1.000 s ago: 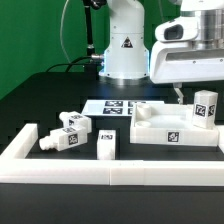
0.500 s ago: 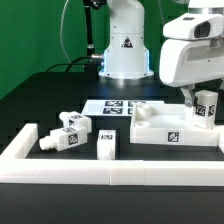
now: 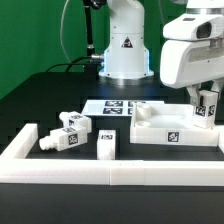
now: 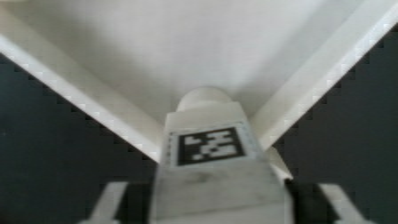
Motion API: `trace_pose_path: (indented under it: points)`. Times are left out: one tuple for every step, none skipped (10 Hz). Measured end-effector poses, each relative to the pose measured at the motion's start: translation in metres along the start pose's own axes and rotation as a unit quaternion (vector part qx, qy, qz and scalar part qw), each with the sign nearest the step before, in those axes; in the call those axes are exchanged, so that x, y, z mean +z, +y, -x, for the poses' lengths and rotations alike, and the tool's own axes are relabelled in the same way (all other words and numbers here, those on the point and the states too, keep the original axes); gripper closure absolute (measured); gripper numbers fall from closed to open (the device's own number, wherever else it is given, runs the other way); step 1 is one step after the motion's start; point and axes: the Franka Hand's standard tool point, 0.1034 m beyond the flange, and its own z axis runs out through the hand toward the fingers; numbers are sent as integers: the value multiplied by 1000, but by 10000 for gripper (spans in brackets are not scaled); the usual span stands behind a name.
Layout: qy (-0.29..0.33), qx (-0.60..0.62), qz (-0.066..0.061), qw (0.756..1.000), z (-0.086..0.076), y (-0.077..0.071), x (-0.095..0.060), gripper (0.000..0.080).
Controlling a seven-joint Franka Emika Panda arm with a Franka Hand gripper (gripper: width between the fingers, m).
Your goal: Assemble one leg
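No readable writing, only fiducial tags. The arm reaches down, its gripper [image 3: 207, 104] closing around the leg [image 3: 208, 106] (upright, tag outward), over the white tabletop piece [image 3: 170, 133] near the bench's exterior-view right edge.

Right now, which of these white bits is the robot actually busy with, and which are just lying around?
In use:
- the leg, standing in the right corner of the wide white tray-like piece, the gripper closing on it
- that tray-like piece

Lying about:
- three loose tagged posts
- the marker board
- the white rail along the table's front
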Motion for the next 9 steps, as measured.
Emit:
trace_pose_path:
  points:
    - [0, 1, 0, 1000, 0, 1, 0, 515]
    - [1, 19, -3, 1000, 2, 4, 0, 515]
    - [3, 96, -8, 995, 2, 3, 0, 515]
    - [4, 176, -15, 984, 2, 2, 1, 515]
    - [7, 234, -21, 972, 2, 3, 1, 515]
    - [7, 266, -23, 964, 2, 2, 1, 515]
    - [6, 292, -24, 956, 2, 2, 1, 515]
    - [6, 317, -24, 948, 2, 2, 1, 515]
    - [6, 365, -26, 931, 2, 2, 1, 515]
